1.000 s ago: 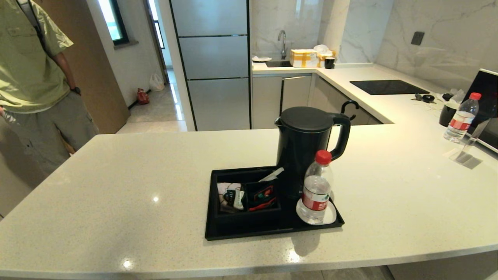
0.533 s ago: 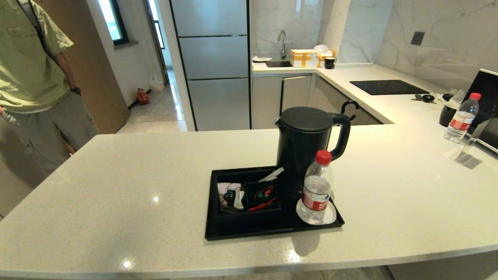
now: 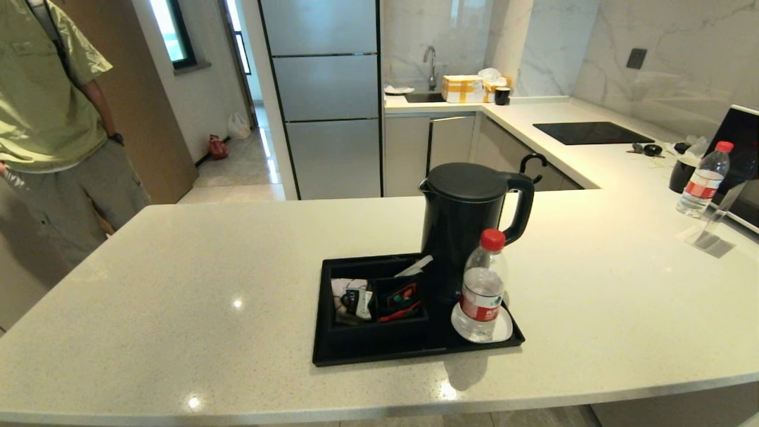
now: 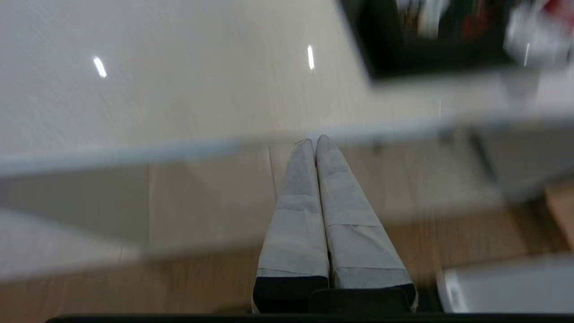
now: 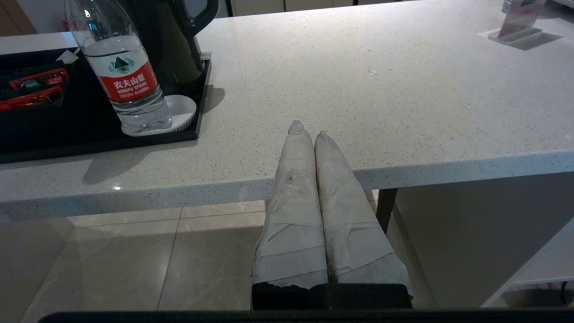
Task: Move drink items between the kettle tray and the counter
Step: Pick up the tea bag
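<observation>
The tall black kettle [image 3: 468, 225] stands at the back right of the black kettle tray [image 3: 379, 354] on the speckled counter [image 3: 178, 284]. In the tray's left compartments lie sachets, among them a pale one with a dark band [image 3: 350, 296]. A water bottle with a red cap [image 3: 483, 290] stands on the tray's white coaster [image 3: 501, 332]. Neither arm shows in the head view. My left gripper [image 4: 314, 140] is shut and empty, low in front of the counter's edge, left of the tray [image 4: 403, 67]. My right gripper [image 5: 307, 130] is shut and empty at the counter's front edge, right of the tray [image 5: 89, 139] and bottle [image 5: 128, 76].
A person in a green shirt [image 3: 53, 118] stands beyond the counter's left end. At the far right are a second water bottle [image 3: 702, 181], a clear stand [image 3: 711, 231] and a dark appliance [image 3: 741, 154]. Bare counter lies on both sides of the tray.
</observation>
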